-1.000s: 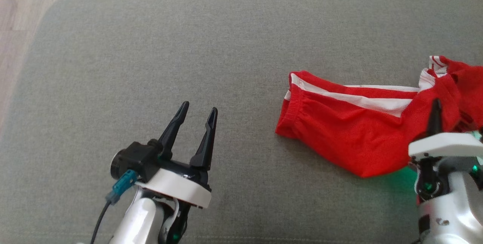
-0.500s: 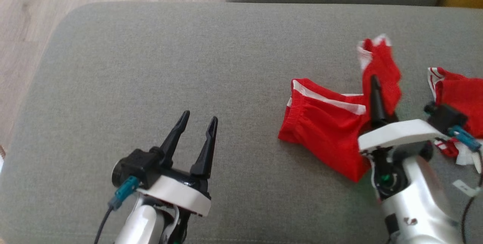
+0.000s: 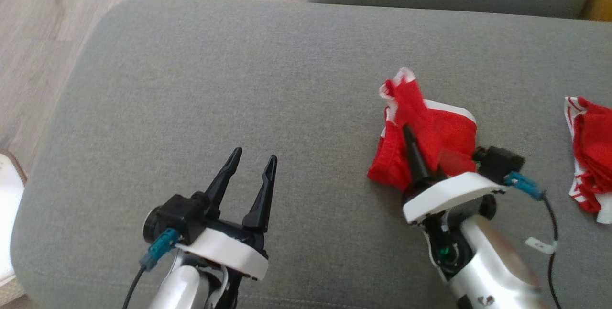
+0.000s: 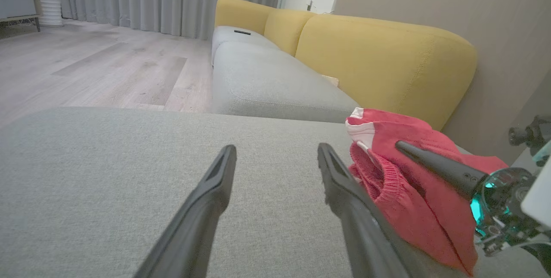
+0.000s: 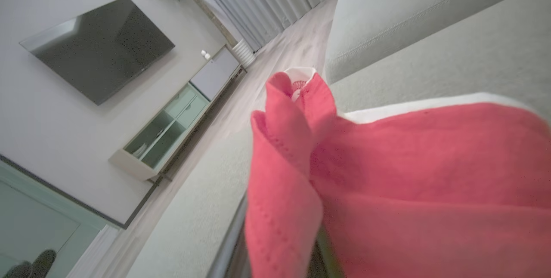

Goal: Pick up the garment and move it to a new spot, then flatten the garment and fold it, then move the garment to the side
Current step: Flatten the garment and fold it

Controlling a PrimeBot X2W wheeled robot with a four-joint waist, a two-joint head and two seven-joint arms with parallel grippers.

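Red garment (image 3: 447,132) in tight right jaws, forearm (image 3: 487,263) aslant; left jaws wide.

No legible text, brand or number in any view. One candidate: a small white tag (image 3: 539,245) on the black cable (image 3: 553,225), lower right of the head frame. Any print on it is too small to read.
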